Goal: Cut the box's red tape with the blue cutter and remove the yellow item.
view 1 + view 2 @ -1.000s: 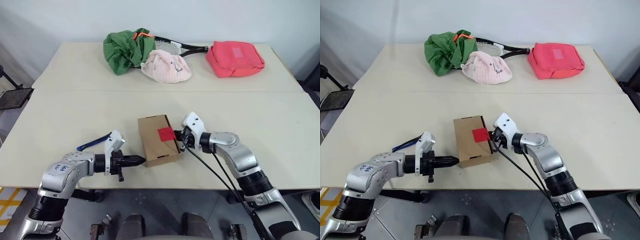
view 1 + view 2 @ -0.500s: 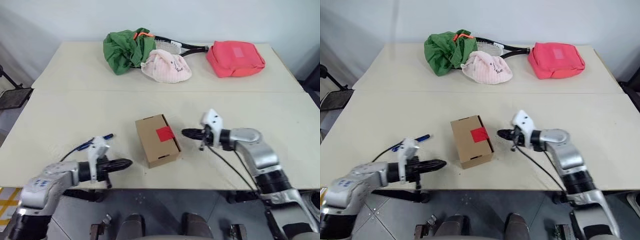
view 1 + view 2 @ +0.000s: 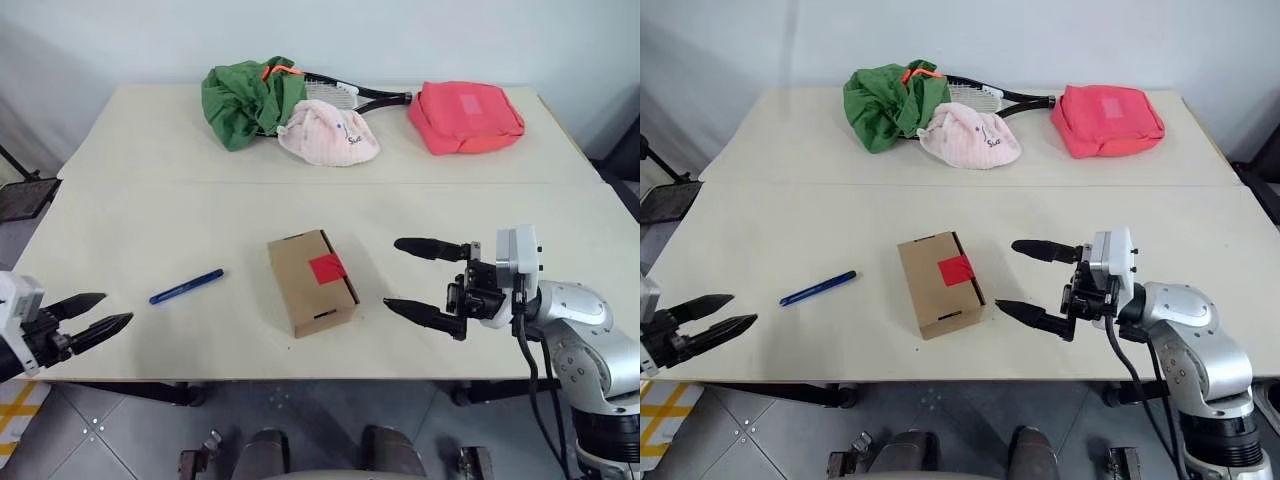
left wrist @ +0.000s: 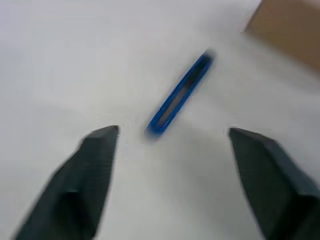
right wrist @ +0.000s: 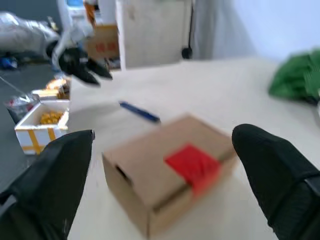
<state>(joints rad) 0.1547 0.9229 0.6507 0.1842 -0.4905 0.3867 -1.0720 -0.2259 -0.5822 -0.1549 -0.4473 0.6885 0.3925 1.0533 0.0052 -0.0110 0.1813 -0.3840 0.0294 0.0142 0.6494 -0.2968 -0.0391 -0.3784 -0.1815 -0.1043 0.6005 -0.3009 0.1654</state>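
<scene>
Blue cutter (image 3: 187,286) blurred, untouched — box (image 3: 312,282) seemingly sealed, both pincers (image 3: 92,312) (image 3: 417,278) agape.

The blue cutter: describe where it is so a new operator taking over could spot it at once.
Look at the near table, the one with the brown box at its middle. The blue cutter lies flat on the bare tabletop to the robot's left of that box, apart from it. It is the only slim, pen-shaped blue thing there; the racket lies on the far table.

Lab-like room: plain white tables (image 3: 120,140), tiled floor (image 3: 130,440), bare wall (image 3: 100,40).
</scene>
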